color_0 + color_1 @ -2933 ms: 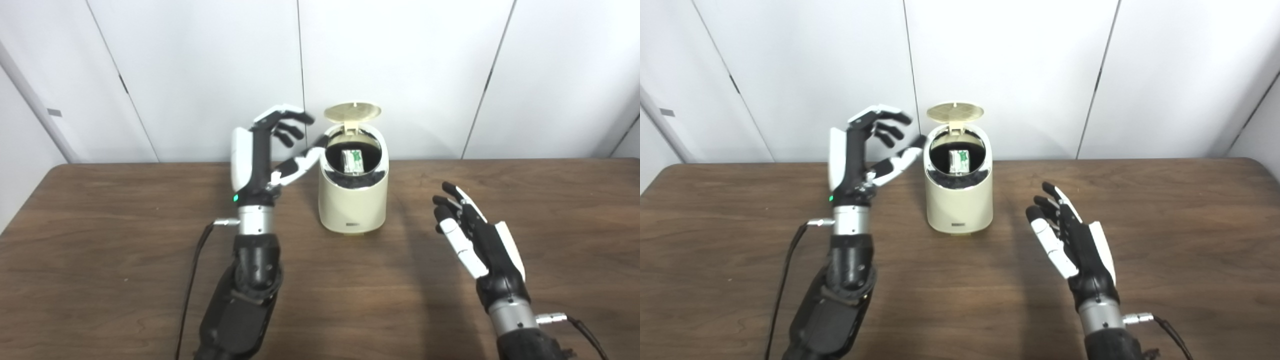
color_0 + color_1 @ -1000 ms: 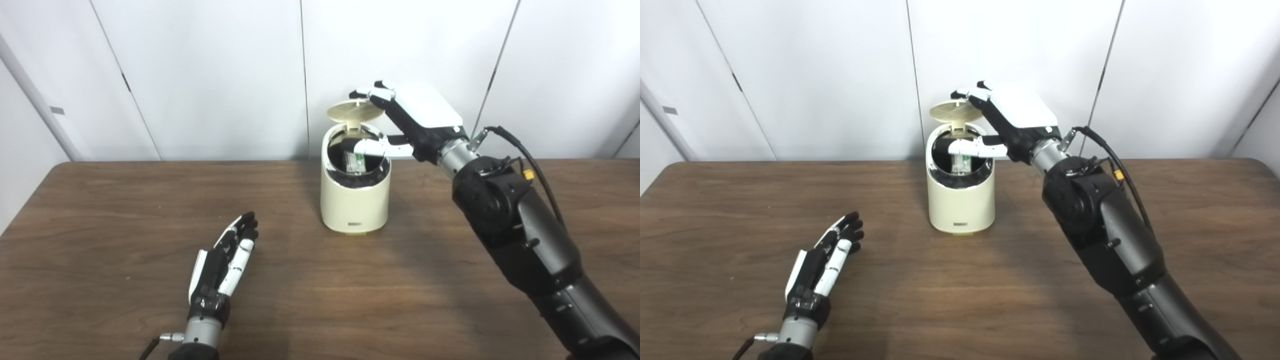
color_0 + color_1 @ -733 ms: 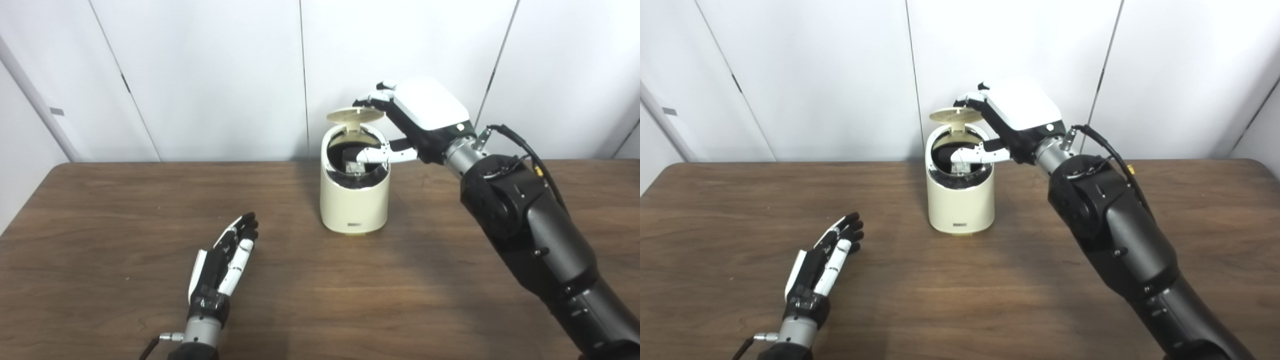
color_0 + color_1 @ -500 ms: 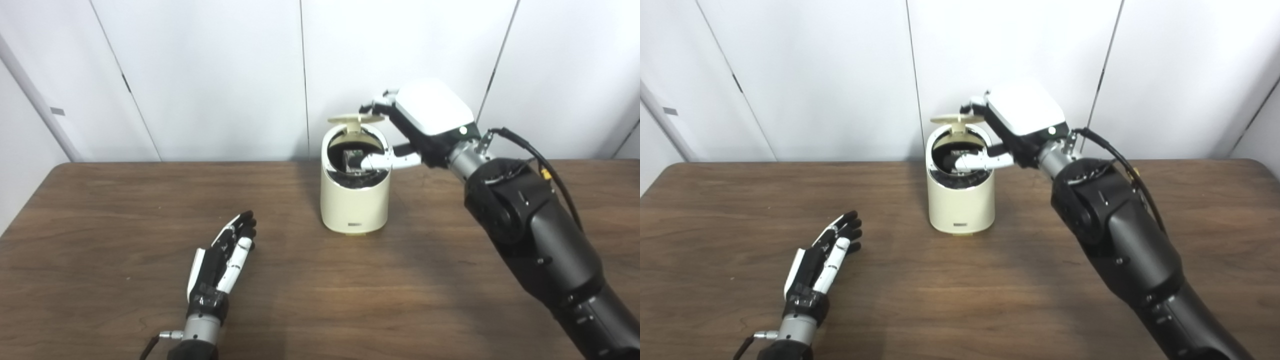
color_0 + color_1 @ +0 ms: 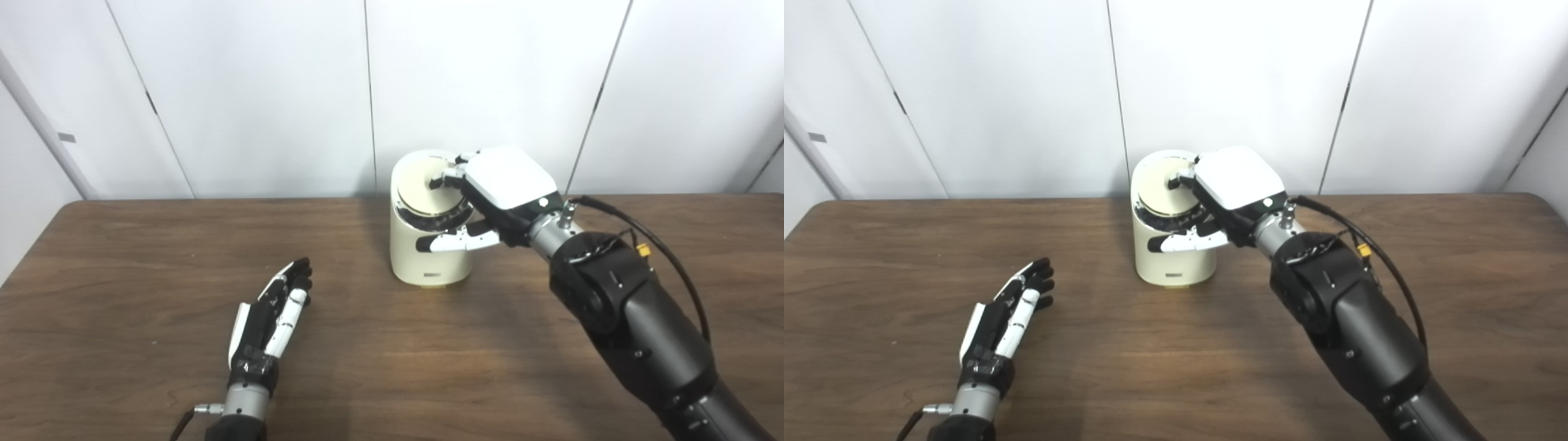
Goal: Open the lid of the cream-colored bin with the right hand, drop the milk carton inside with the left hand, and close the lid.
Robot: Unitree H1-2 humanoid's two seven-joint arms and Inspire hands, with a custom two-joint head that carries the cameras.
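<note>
At about eight o'clock on the dark wood-grain table (image 5: pixel 122 257), the left hand (image 5: pixel 269 318) lay empty with its glossy black-and-white fingers straight and released, well apart from the bin. Toward twelve o'clock stood the smooth, rounded cream-colored bin (image 5: pixel 429 257), its round lid (image 5: pixel 425 190) lying flat in the dark rim, so the milk carton was out of sight. At the bin's two o'clock side the right hand (image 5: pixel 490 196) rested its fingertips (image 5: pixel 442 179) on the lid, grasping nothing, the thumb stretched across the bin's front.
</note>
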